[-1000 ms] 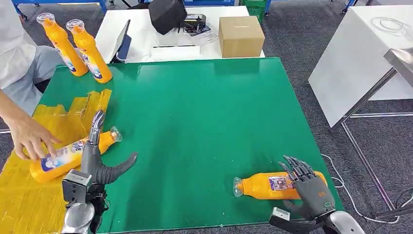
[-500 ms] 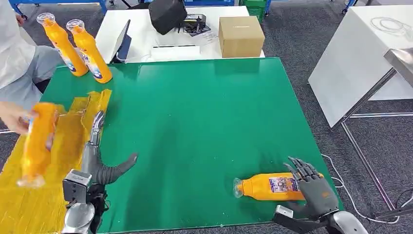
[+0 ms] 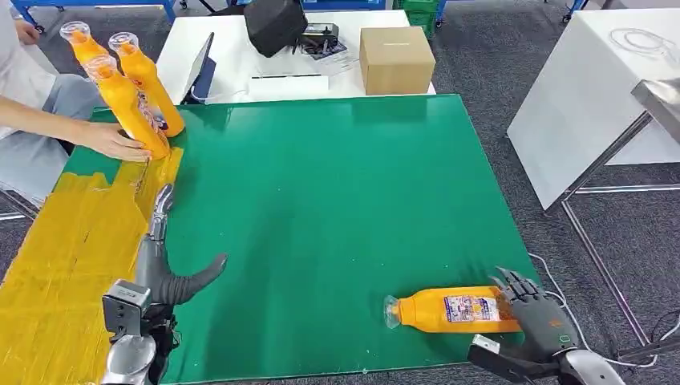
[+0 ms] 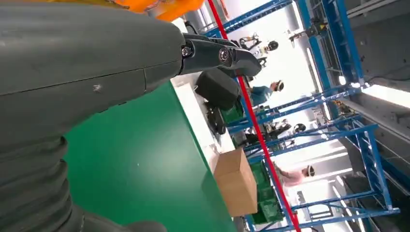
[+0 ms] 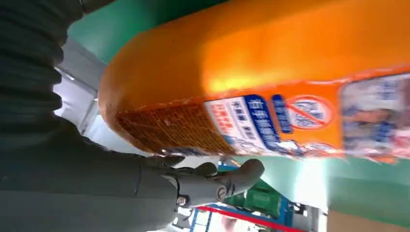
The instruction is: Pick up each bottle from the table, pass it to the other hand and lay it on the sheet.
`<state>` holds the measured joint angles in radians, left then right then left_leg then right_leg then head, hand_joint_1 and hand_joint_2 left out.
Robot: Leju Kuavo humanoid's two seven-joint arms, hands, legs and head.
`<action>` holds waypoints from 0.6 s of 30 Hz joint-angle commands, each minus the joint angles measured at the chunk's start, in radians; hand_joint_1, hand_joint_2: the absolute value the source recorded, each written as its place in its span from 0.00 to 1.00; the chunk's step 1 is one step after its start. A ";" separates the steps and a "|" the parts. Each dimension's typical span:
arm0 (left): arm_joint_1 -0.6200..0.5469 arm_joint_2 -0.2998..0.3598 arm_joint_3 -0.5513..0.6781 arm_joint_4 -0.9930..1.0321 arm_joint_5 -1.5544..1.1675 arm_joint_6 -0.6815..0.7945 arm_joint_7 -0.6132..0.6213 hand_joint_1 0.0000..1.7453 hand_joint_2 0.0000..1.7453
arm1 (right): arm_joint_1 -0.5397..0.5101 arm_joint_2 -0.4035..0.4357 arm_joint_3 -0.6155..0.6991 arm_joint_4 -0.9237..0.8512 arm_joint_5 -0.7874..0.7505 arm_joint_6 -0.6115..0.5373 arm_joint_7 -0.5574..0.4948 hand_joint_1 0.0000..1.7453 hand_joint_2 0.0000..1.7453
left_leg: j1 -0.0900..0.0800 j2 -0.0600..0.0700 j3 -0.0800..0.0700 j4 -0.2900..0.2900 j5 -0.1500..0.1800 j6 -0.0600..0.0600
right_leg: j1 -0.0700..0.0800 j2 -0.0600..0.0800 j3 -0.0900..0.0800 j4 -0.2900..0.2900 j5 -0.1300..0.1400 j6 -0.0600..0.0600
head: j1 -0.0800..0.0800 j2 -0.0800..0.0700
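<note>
Four orange bottles are in the head view. One bottle (image 3: 449, 310) lies on its side near the front right corner of the green table (image 3: 337, 200), cap end pointing left, base to the right. The right hand (image 3: 539, 318) sits at that base, fingers spread and curved just beside or against the end of the bottle; the right wrist view shows the fingers (image 5: 217, 181) reaching along the labelled side (image 5: 270, 96), but whether they actually grip it I cannot tell. The left hand (image 3: 164, 257) rests at the near left, on the edge between the table and the yellow sheet (image 3: 64, 265), fingers straight and pointing far, thumb stuck out wide to the right, holding nothing. At the far left a person's hand (image 3: 112, 140) is at the base of an upright bottle (image 3: 124, 104) at the far end of the sheet. Just behind it stand two more bottles (image 3: 148, 80), upright and close together. Beyond the table is a white table (image 3: 240, 64) with a cardboard box (image 3: 395, 58) and a black bag (image 3: 275, 24).
</note>
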<state>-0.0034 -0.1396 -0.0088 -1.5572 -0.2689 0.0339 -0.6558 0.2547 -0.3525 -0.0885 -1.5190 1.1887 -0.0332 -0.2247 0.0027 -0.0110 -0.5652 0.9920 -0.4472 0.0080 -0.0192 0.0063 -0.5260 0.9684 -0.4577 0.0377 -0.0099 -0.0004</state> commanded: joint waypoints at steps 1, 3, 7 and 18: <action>-0.029 0.017 0.034 0.090 0.013 -0.016 -0.003 0.00 1.00 | -0.050 -0.010 0.033 0.200 0.035 0.021 0.023 0.91 1.00 | 0.001 0.000 0.003 -0.002 0.000 0.000 | 0.001 -0.001 0.004 -0.003 0.000 -0.001 | 0.000 0.000; -0.035 0.017 0.034 0.101 0.013 -0.021 -0.003 0.00 1.00 | -0.068 -0.006 0.049 0.230 0.037 0.026 0.023 0.98 1.00 | 0.002 0.001 0.004 -0.002 0.000 -0.001 | 0.002 0.000 0.005 -0.003 0.001 -0.002 | 0.001 0.000; -0.052 0.014 0.021 0.134 0.011 -0.027 -0.004 0.00 1.00 | -0.120 0.006 0.108 0.330 0.059 0.013 0.028 1.00 1.00 | 0.002 0.002 0.006 -0.001 0.000 0.000 | 0.002 0.000 0.006 -0.003 0.001 -0.001 | 0.001 0.000; -0.023 0.002 0.008 0.100 0.000 -0.038 0.009 0.00 1.00 | -0.198 0.111 0.162 0.280 0.070 -0.157 0.049 1.00 1.00 | 0.003 0.009 0.011 -0.002 0.000 0.001 | 0.003 0.007 0.009 -0.004 0.005 0.000 | 0.001 0.000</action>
<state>-0.0173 -0.1381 0.0061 -1.5015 -0.2602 0.0084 -0.6588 0.1136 -0.3452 0.0019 -1.3180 1.2532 -0.1378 -0.1816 0.0028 -0.0039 -0.5539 0.9918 -0.4482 0.0099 -0.0186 0.0131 -0.5178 0.9676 -0.4551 0.0396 -0.0092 -0.0004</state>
